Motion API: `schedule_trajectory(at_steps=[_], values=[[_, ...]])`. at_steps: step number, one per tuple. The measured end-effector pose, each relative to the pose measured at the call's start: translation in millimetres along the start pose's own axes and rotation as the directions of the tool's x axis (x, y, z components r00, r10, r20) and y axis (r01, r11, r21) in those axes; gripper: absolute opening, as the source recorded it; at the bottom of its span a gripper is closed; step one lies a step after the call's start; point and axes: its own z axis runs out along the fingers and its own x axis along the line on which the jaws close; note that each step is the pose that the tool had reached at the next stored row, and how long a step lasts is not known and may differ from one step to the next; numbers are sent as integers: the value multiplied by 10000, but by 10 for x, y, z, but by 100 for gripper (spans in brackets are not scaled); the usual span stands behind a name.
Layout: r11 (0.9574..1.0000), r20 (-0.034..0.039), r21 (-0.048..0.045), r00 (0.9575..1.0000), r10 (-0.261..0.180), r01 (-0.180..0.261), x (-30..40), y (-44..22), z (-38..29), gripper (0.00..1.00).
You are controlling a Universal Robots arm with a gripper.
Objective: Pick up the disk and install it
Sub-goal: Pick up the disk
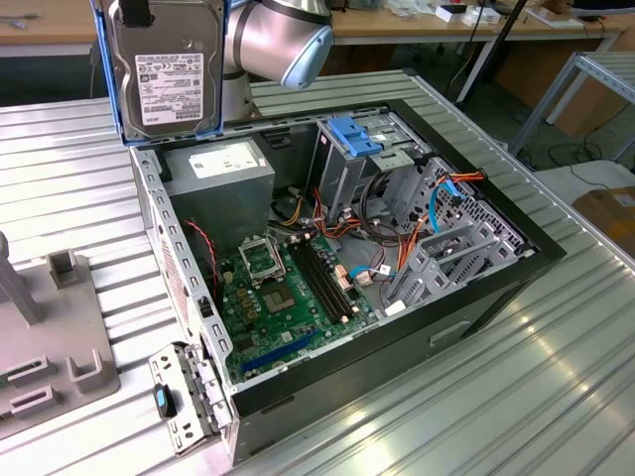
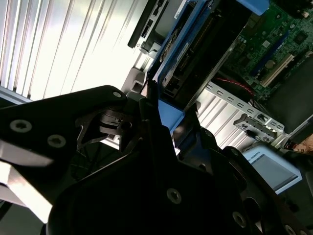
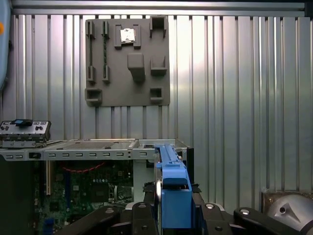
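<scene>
Blue-framed, the disk (image 1: 164, 69) hangs at upper left of the exterior view, clamped in the hand (image 3: 173, 205); picking is done, installing into the computer case (image 1: 466, 307) is left.

disk (image 1: 164, 69): dull grey metal body, white paper label, smooth bright-blue plastic carrier. gripper (image 3: 173, 215): matt black, plain screw heads. arm (image 1: 283, 40): smooth satin silver-grey shell, pale blue cap. table (image 1: 516, 397): ribbed bare metal, shiny, strong glare. case (image 1: 476, 317): matt black outside, bare silver sheet metal inside. motherboard (image 1: 288, 297): green board, slight sheen. fixture tray (image 3: 127, 63): matt grey plastic.
</scene>
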Motion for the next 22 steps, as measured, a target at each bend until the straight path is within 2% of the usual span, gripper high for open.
schedule_trajectory(at_steps=[12, 17, 22], values=[[10000, 0, 0, 10000, -1, 1, -1, -37, -1, 37], [10000, 0, 0, 10000, 0, 0, -1, -101, -3, 37], [10000, 1, 0, 10000, 0, 0, -2, -133, -3, 37]])
